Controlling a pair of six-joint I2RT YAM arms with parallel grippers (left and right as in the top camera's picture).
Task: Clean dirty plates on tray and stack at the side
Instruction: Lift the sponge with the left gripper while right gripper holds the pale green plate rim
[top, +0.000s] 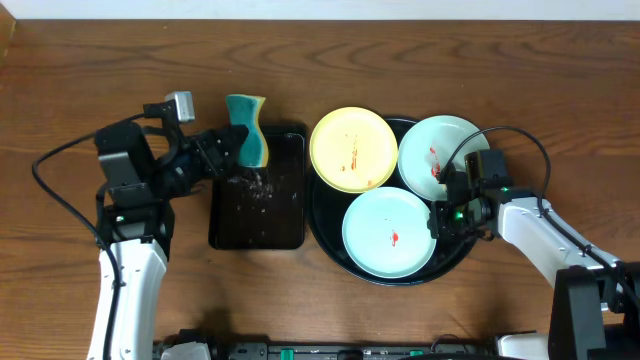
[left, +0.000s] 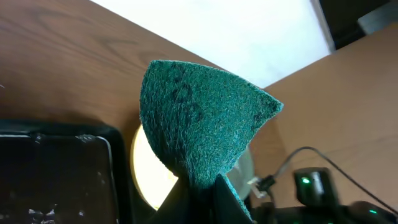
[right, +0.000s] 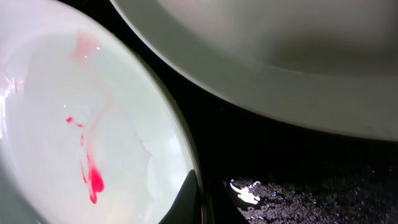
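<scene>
The round black tray (top: 325, 232) holds three plates: a pale yellow plate (top: 353, 148) with orange smears, a mint plate (top: 440, 150) at the back right with a red smear, and a front mint plate (top: 390, 232) with a red spot. My right gripper (top: 438, 218) is shut on the right rim of the front mint plate (right: 74, 124); in the right wrist view its fingers (right: 198, 202) pinch that rim. My left gripper (top: 232, 148) is shut on a teal-and-yellow sponge (top: 247, 128), held upright over the rectangular tray. In the left wrist view the sponge (left: 199, 124) fills the middle.
A smaller rectangular black tray (top: 258, 215) with water drops lies left of the round tray, also seen in the left wrist view (left: 56, 168). The right arm's cable (top: 520, 135) loops over the table at the right. The surrounding surface is brown wood.
</scene>
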